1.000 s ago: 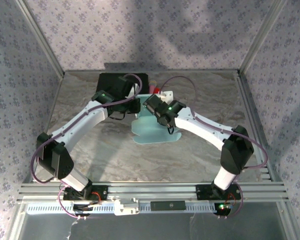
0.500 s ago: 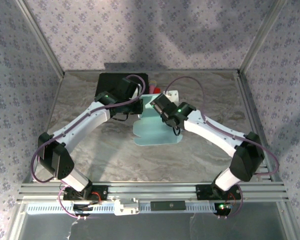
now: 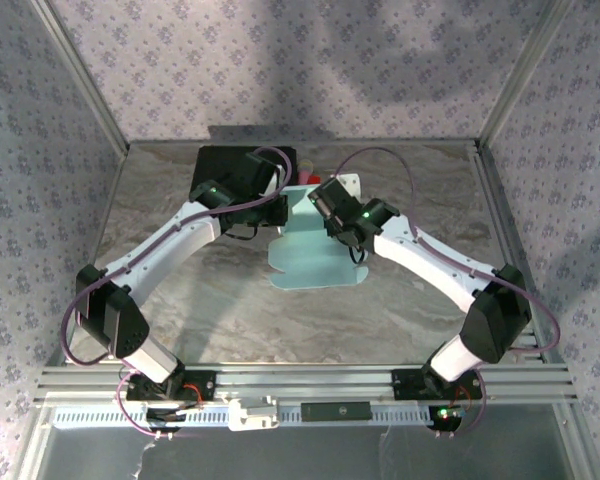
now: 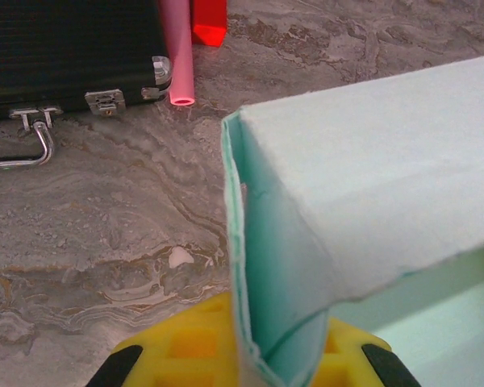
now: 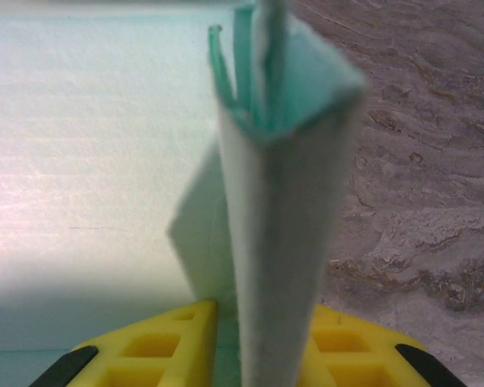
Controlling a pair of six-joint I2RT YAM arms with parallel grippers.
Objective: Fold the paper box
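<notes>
Pale-blue paper box (image 3: 315, 255) stays pinched in your left hand (image 4: 278, 359) as the right hand (image 5: 262, 343) opens; the right has crept farther back, so side-wall creasing looks under way.

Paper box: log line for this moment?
paper box partly folded | left jaws shut on folded wall | right jaws opening around folded wall

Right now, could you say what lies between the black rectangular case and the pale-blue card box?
A pink tube, then bare marbled tabletop, in the left wrist view.
</notes>
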